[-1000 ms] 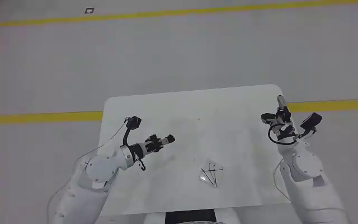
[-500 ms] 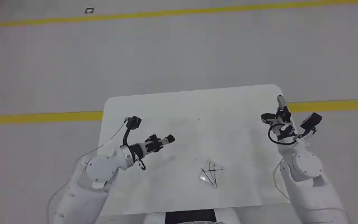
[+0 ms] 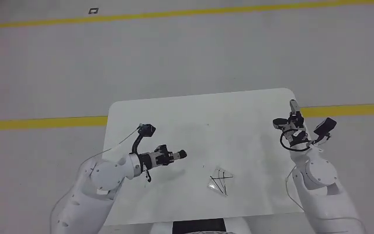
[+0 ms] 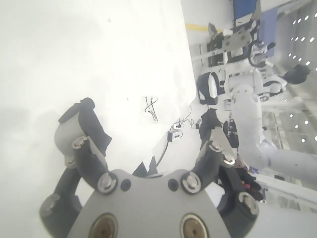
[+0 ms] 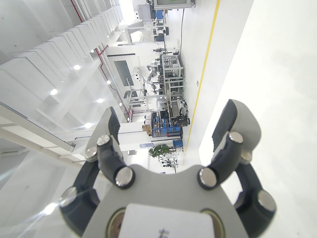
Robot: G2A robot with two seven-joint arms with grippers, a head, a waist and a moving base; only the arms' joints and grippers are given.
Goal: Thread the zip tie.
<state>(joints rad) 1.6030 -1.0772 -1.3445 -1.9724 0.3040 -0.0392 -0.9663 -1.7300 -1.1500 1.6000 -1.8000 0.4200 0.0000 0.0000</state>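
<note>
Zip ties are lying flat on the white table as a small loose bunch of thin black strands. They're sitting at about 5 o'clock from the table's centre in the top view, near the front edge. Strands are crossing each other: one is running sideways over the top of the bunch, the rest are fanning diagonally below it. The left wrist view is showing the same bunch with small heads at the strand ends. Count unclear; none are looking threaded.
</note>
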